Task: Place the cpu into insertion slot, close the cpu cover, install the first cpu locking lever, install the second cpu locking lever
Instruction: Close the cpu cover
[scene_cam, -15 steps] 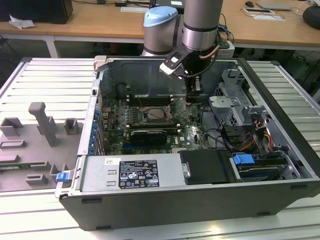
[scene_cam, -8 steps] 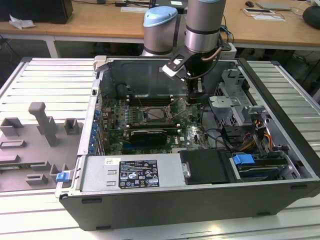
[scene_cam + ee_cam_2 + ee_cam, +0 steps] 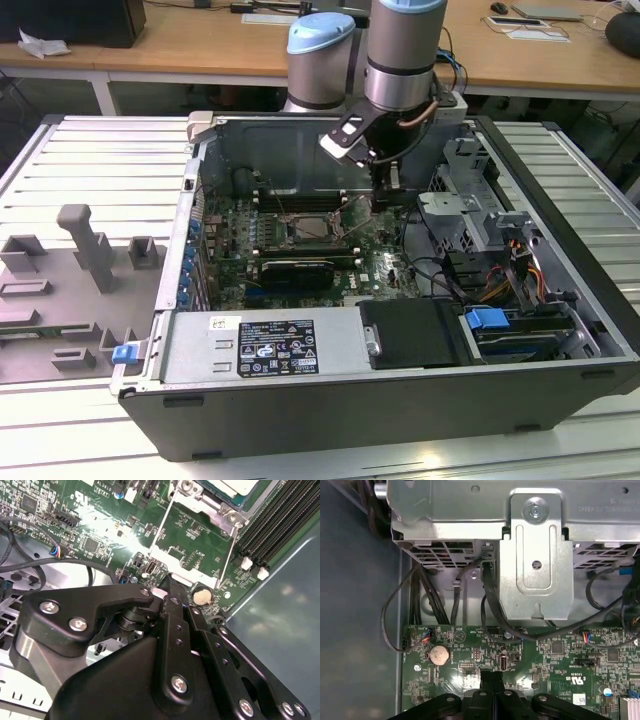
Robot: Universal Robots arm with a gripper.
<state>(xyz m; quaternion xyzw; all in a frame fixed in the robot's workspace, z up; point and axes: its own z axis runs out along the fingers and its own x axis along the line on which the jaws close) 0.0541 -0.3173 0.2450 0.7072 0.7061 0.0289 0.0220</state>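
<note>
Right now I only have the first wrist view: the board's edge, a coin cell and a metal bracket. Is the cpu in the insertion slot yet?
Observer: Yes. In the second wrist view the cpu lies flat in the insertion slot.
Operator: And the locking levers?
Observer: One wire lever and a second wire lever run from the insertion slot across the board toward the gripper. They're not latched.
Operator: Where's the gripper relative to the slot?
Observer: In the exterior view the gripper hangs just off the slot's edge, on the exterior view's right.
</note>
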